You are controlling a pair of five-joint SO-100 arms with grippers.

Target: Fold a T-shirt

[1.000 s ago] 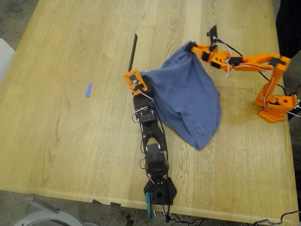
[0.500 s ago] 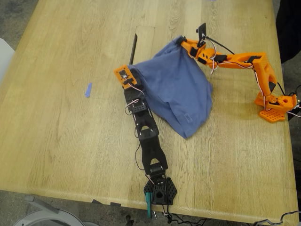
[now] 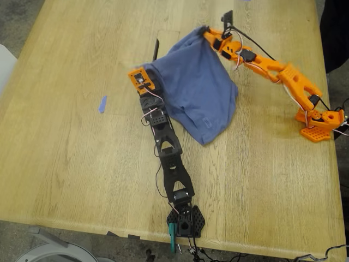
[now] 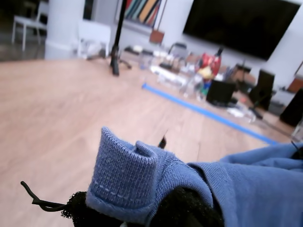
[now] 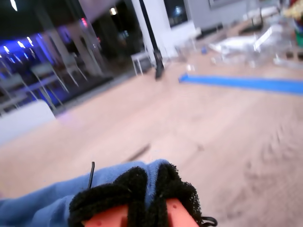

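Observation:
The slate-blue T-shirt [image 3: 197, 90] hangs bunched between my two grippers above the wooden table [image 3: 71, 164]; its lower end touches the table. The print is visible. My first gripper [image 3: 148, 73], on the black arm, is shut on one edge of the shirt. In the first wrist view a ribbed hem [image 4: 124, 176] wraps over the black pads [image 4: 187, 208]. My second gripper [image 3: 208, 35], on the orange arm, is shut on the other edge. In the second wrist view the blue cloth [image 5: 57, 201] is pinched between the black pads [image 5: 130, 189].
A dark upright pole [image 3: 155, 54] stands just beyond my first gripper. A small blue tape piece [image 3: 102, 103] lies on the table at the exterior view's left. The black arm's base [image 3: 185, 221] sits at the near edge, the orange base [image 3: 320, 124] at the right edge.
Both grippers have moved toward the table's far side and the exterior view's left, carrying the shirt with them. The orange arm has stretched out further. The hanging end has dragged along.

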